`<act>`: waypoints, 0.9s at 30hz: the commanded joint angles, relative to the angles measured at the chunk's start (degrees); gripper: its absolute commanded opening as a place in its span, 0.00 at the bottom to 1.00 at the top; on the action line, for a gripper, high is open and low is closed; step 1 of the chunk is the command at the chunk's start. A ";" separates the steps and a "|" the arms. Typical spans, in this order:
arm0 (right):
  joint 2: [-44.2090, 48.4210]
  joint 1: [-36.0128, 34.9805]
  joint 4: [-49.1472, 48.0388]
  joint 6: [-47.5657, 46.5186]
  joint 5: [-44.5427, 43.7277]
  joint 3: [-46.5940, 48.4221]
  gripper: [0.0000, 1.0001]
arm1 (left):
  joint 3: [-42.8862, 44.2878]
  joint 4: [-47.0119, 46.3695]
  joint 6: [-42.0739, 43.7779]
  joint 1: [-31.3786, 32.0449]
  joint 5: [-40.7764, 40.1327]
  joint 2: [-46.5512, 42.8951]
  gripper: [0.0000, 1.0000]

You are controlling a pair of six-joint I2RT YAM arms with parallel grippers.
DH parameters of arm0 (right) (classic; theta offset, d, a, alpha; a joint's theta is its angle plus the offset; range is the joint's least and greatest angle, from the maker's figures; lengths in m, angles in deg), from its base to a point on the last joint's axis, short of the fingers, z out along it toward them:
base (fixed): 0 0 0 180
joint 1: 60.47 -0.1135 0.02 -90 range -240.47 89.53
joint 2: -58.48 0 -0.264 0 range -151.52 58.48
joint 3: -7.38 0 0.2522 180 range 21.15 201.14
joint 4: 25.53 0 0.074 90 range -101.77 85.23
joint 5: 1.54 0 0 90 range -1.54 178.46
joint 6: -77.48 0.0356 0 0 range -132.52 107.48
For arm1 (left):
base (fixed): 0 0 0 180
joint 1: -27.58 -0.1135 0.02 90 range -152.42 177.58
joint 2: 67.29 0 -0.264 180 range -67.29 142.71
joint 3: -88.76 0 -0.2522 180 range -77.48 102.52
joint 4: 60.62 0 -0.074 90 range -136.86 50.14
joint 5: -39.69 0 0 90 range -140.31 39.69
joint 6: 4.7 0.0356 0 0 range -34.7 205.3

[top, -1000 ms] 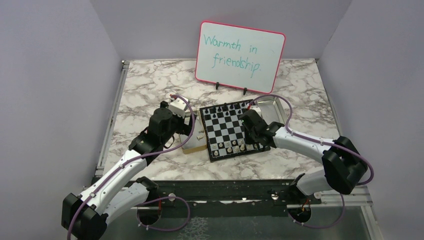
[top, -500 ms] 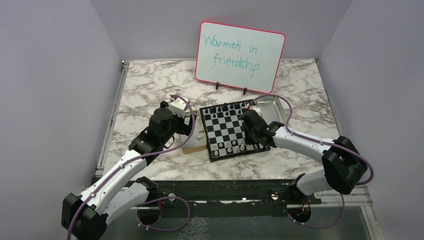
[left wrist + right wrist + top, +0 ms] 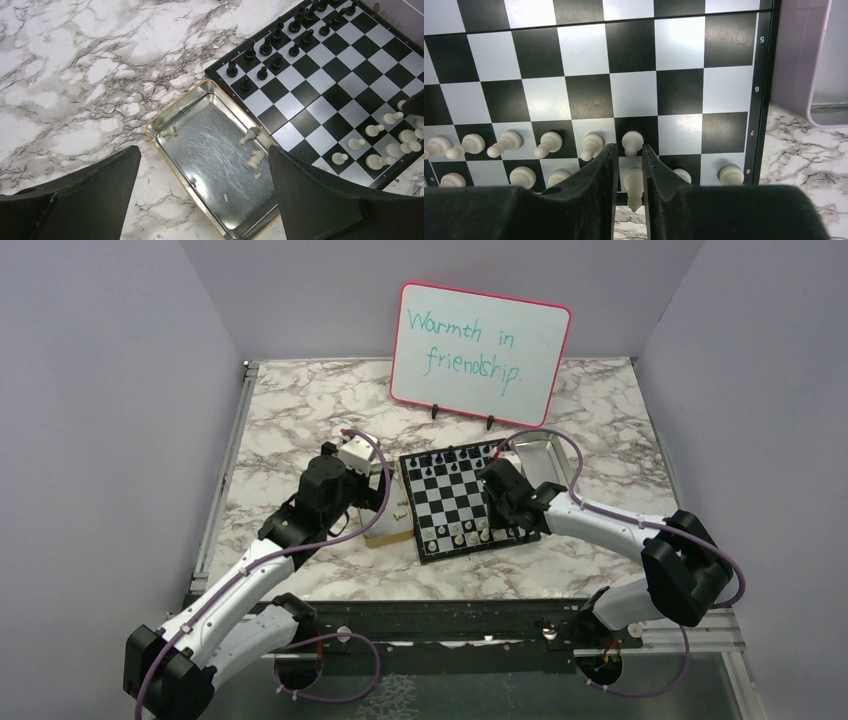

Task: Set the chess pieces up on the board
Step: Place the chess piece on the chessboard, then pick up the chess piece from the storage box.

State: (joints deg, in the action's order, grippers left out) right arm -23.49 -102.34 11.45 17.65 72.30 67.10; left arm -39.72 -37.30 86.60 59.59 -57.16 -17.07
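Note:
The board (image 3: 455, 502) lies mid-table, with black chess pieces (image 3: 450, 458) along its far side and cream ones along its near side. My right gripper (image 3: 630, 147) hangs low over the near back row (image 3: 490, 488). Its fingers stand slightly apart around an upright cream piece (image 3: 634, 182) on that row, with a thin gap on the left. A cream pawn (image 3: 632, 142) stands just beyond the fingertips, in a row of pawns (image 3: 549, 142). My left gripper (image 3: 204, 155) is wide open above a silver tray (image 3: 200, 170) holding loose cream pieces (image 3: 256, 158), left of the board (image 3: 325, 85).
A pink-framed whiteboard (image 3: 480, 340) stands behind the board. A second metal tray (image 3: 548, 455) sits at the board's far right, seen as a pale container (image 3: 809, 60) in the right wrist view. Marble table surface (image 3: 75, 75) stretches left of the silver tray.
My right gripper's fingers have parted a little around the cream piece. Neither arm has visibly shifted.

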 commanded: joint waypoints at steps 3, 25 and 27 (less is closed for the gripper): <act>0.88 0.51 1.30 -0.02 -0.09 3.60 0.32 | 0.64 0.86 -0.59 -0.02 0.02 1.28 0.99; 27.17 0.47 3.61 -2.97 -2.43 2.71 0.42 | 12.10 9.61 -7.66 -5.77 1.09 21.64 0.59; 29.00 0.46 4.27 -3.67 -3.40 2.51 0.42 | 13.19 9.08 -5.16 -5.80 6.03 23.40 0.55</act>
State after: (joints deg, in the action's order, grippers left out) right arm 2.32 -102.34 14.90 15.84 71.69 70.88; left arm -29.78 -27.86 79.65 53.77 -58.30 3.78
